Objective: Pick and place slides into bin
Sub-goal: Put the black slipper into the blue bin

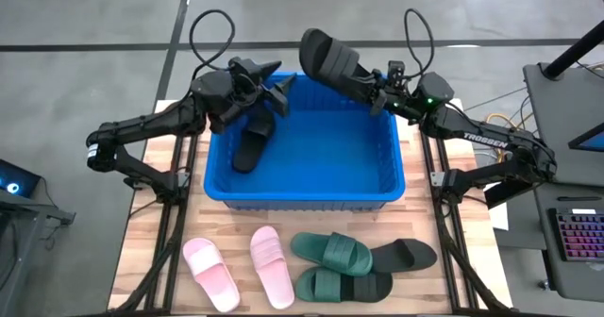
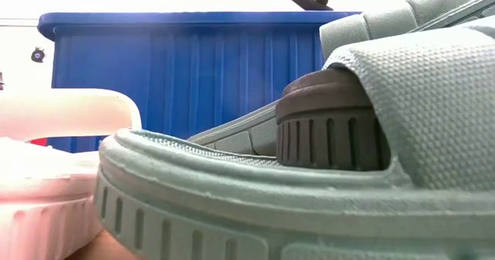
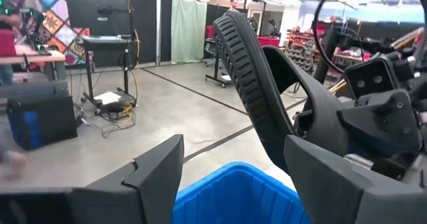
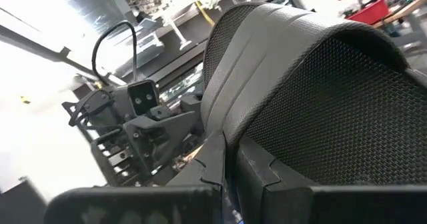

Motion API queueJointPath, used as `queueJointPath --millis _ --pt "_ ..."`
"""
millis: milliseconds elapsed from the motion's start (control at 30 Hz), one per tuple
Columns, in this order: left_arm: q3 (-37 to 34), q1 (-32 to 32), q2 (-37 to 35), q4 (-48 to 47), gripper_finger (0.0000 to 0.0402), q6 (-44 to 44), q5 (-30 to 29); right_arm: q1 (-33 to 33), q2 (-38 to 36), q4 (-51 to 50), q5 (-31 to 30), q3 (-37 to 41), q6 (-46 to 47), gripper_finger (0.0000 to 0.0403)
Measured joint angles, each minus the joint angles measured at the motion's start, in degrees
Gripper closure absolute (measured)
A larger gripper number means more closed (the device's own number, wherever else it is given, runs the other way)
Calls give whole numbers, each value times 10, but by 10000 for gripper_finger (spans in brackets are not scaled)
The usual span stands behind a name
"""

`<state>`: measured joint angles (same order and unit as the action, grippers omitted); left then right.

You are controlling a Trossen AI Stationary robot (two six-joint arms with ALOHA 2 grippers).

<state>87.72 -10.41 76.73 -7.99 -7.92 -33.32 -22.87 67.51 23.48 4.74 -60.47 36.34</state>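
Note:
The blue bin stands mid-table. One black slide lies inside it, against the left wall. My right gripper is shut on another black slide above the bin's far rim. That slide also shows in the left wrist view. My left gripper hangs open and empty over the bin's far left corner, facing the held slide. Two pink slides, two dark green slides and two black slides lie on the table in front of the bin. My right gripper pinches the black slide between its two fingers at an edge by its wide strap; the fingers hide the exact spot. It comes from the table's right side, slanting. The slide is lifted clear, tilted, sticking out toward the far left.
The bin's walls rise well above the wooden table top. In the low view a green slide and a pink slide fill the foreground before the bin's near wall. A keyboard lies off the table's right.

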Motion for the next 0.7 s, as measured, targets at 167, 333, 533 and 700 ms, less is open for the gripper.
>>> queueJointPath --millis 167,333,533,700 --pt "0 -9 0 0 147 -13 2 0 6 30 -34 1 5 394" --pt "0 -9 0 2 147 -13 3 0 25 82 -35 1 28 394" --pt "0 -16 0 14 147 -13 3 4 59 110 -35 3 46 394" --pt "0 -33 0 18 147 -36 2 11 90 199 -29 2 80 394"
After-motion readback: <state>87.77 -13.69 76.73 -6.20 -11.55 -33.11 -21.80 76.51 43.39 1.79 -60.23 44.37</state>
